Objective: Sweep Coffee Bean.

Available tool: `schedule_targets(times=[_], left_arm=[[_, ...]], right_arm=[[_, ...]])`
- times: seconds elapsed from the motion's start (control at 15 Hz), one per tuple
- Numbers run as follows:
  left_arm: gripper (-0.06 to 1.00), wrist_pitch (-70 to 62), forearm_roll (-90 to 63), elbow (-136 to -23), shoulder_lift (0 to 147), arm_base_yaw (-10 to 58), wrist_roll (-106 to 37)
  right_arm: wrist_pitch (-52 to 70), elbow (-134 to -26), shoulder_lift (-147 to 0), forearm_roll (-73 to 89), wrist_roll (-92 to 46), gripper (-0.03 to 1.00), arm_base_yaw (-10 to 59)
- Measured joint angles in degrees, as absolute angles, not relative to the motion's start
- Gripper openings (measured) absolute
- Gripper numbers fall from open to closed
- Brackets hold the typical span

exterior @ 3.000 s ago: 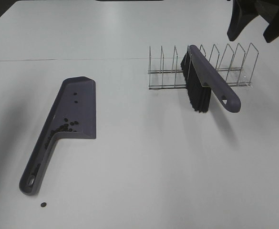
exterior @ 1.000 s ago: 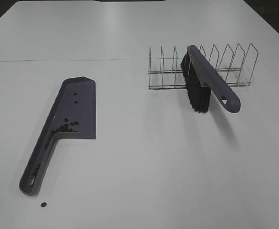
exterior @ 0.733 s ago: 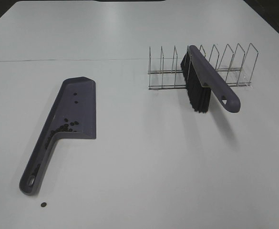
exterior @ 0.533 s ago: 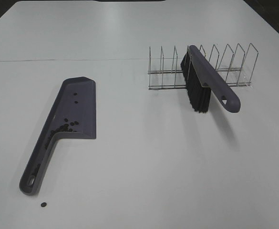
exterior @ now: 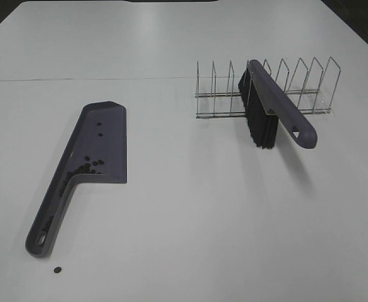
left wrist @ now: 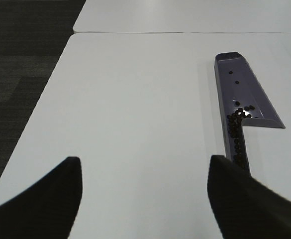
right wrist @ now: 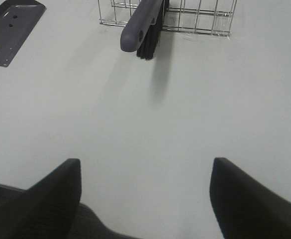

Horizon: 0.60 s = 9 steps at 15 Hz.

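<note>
A purple dustpan lies flat on the left of the white table. Several coffee beans sit in it, near the handle and along the handle channel. One loose bean lies on the table by the handle's end. A purple brush with black bristles leans in a wire rack at the back right. The left gripper is open and empty, set back from the dustpan and its beans. The right gripper is open and empty, well back from the brush. Neither gripper shows in the exterior view.
The wire rack has several upright dividers. The dustpan's corner shows in the right wrist view. In the left wrist view the table's edge borders dark floor. A seam line crosses the table at the back.
Three seconds ago dark parts of the right arm showed at the exterior view's top right corner; they have left the view. Dustpan, beans and brush have not moved.
</note>
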<state>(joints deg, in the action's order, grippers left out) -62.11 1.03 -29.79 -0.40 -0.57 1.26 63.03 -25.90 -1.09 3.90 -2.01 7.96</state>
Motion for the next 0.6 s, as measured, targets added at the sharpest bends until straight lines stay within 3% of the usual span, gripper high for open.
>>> schedule_targets(times=[0.6], left_arm=[[0.65, -62.1, -0.8, -29.8, -0.4, -3.2, 1.3]], right_arm=[[63.1, -25.9, 0.2, 1.3, -2.0, 0.63, 6.5]])
